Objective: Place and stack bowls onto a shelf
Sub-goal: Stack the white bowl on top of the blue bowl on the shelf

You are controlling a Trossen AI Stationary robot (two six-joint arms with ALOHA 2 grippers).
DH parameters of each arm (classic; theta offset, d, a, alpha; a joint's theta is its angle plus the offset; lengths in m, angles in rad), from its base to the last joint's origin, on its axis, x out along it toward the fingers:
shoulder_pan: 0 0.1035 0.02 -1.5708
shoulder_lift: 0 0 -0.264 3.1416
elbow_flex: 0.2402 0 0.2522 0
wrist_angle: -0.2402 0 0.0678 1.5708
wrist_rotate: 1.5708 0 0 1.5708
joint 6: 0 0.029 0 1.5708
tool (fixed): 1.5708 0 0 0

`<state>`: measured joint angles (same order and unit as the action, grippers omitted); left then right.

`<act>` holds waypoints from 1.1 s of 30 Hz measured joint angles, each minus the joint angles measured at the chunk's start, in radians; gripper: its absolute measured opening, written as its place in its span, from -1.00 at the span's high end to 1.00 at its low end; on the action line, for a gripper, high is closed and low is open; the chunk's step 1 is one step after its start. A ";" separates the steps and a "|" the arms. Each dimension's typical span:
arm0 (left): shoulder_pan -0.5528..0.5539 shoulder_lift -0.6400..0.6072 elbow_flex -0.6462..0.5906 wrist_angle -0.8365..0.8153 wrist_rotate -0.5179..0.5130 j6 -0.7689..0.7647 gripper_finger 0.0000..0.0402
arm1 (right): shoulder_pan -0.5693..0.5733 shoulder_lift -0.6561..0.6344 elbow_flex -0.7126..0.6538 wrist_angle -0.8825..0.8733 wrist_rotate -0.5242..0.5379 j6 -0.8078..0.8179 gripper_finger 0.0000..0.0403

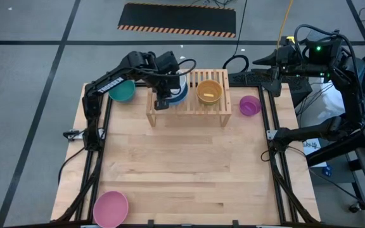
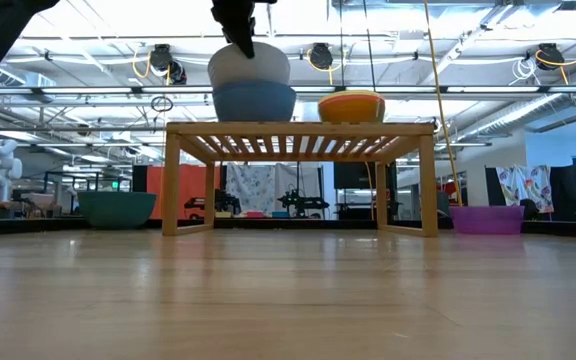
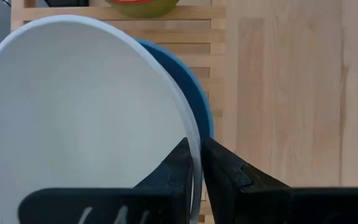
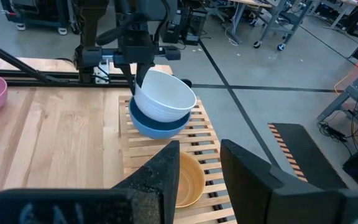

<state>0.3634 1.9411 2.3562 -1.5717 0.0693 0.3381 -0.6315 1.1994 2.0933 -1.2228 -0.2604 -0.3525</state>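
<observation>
White bowl [image 4: 164,94], upper centre of frame, rim pinched tight by left gripper [image 3: 196,180], tilted to nest into blue bowl [image 4: 157,126] on shelf [image 1: 220,113].

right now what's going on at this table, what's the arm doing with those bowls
The left gripper is shut on the rim of a white bowl, setting it tilted into a blue bowl that sits on the wooden shelf. A yellow bowl is also on the shelf. The teal bowl, purple bowl and pink bowl lie on the table. The right gripper waits open off the table's far right corner.
</observation>
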 joint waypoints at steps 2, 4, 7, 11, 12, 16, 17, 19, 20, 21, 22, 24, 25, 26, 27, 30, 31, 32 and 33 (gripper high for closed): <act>0.000 0.000 0.000 0.000 0.000 0.007 0.81 | 0.000 0.000 0.000 0.000 0.000 0.000 0.45; -0.001 0.000 0.000 0.000 0.000 -0.001 0.81 | 0.000 0.000 0.000 0.000 0.000 0.000 0.45; -0.001 0.000 0.000 0.001 0.000 0.000 0.81 | 0.000 0.000 0.000 0.000 0.000 0.000 0.45; -0.009 0.001 0.000 0.001 0.000 0.009 0.81 | 0.000 0.000 0.000 0.000 0.000 0.000 0.45; -0.012 0.001 0.000 0.001 0.000 0.013 0.81 | 0.000 0.000 0.000 0.000 0.000 0.000 0.45; -0.020 0.001 0.000 0.001 0.000 0.022 0.81 | 0.000 0.000 0.000 0.000 0.000 0.000 0.45; -0.020 0.001 0.000 0.001 0.000 0.023 0.81 | 0.000 0.000 0.000 0.000 0.000 0.000 0.45; -0.020 0.001 0.000 0.001 0.000 0.022 0.81 | 0.000 0.000 0.000 0.000 -0.001 0.000 0.45; -0.020 0.001 0.000 0.001 0.000 0.023 0.81 | 0.000 0.000 0.000 0.000 -0.003 0.000 0.45; -0.020 0.001 0.000 0.001 0.000 0.023 0.81 | 0.000 0.000 0.000 0.000 -0.003 0.000 0.45; -0.020 0.001 0.000 0.001 0.000 0.023 0.81 | 0.000 0.000 0.000 0.000 -0.003 0.000 0.45; -0.020 0.001 0.000 0.001 0.000 0.022 0.81 | 0.000 0.000 0.000 0.000 -0.003 0.000 0.45; -0.020 0.001 0.000 0.001 0.000 0.022 0.81 | 0.000 0.000 0.000 0.000 -0.003 0.000 0.45; -0.020 0.001 0.000 0.001 0.000 0.022 0.81 | 0.000 0.000 0.000 0.000 -0.003 0.000 0.45; -0.020 0.001 0.000 0.001 0.000 0.022 0.81 | 0.000 0.000 0.000 0.000 -0.003 0.000 0.45; -0.020 0.001 0.000 0.001 0.000 0.021 0.81 | 0.000 0.000 0.000 0.000 -0.003 0.000 0.45; -0.020 0.001 0.000 0.001 0.000 0.021 0.81 | 0.000 0.000 0.000 0.000 -0.003 0.000 0.45; -0.020 0.001 0.000 0.001 0.000 0.021 0.81 | 0.000 0.000 0.000 0.000 -0.003 0.000 0.45; -0.020 0.001 -0.001 0.001 0.000 0.021 0.81 | 0.000 0.000 0.000 0.000 -0.003 0.000 0.45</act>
<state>0.3435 1.9423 2.3554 -1.5711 0.0689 0.3595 -0.6315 1.1993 2.0933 -1.2228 -0.2638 -0.3523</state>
